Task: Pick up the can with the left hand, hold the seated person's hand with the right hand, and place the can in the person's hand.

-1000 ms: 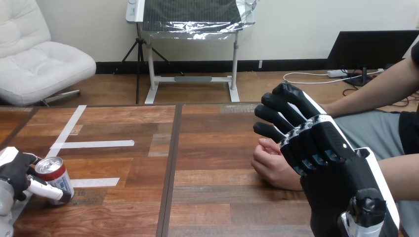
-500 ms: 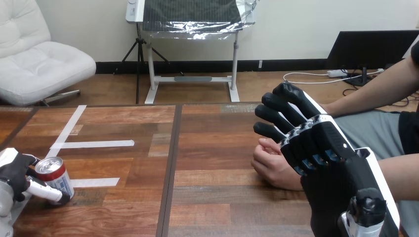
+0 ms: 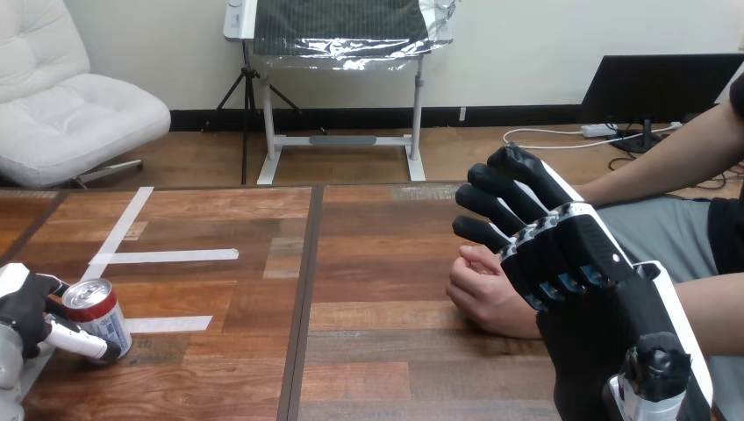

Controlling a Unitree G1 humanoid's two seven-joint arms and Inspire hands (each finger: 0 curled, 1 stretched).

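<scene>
Wooden planks make up the surface (image 3: 386,351), which fills the lower half of the frame. Its far edge runs straight across at mid-height, and a dark seam drops from that edge to the bottom, just left of centre.

Our right hand (image 3: 566,259) is held well above it. It rises from the lower right corner with its palm toward us. Its fingers (image 3: 491,206) are stretched out toward the upper left and only slightly bent, so the hand is open and grips nothing. Just below those fingers and partly behind the palm, the person's hand (image 3: 482,294) rests on the surface in a loose fist. We cannot tell whether the two touch.

White tape strips (image 3: 167,256) lie in the left part: a long one slanting toward the far edge, one crossing it, and a short one lower down.

Our left hand (image 3: 25,311) sits at the lower left edge of the frame, closed round the can (image 3: 98,317), with one white finger across the can's lower front. The can is upright near the left end of the short strip, silver top up. We cannot tell whether it has been opened.

Between the can and the person's hand lies a broad stretch of bare planks on both sides of the seam.
</scene>
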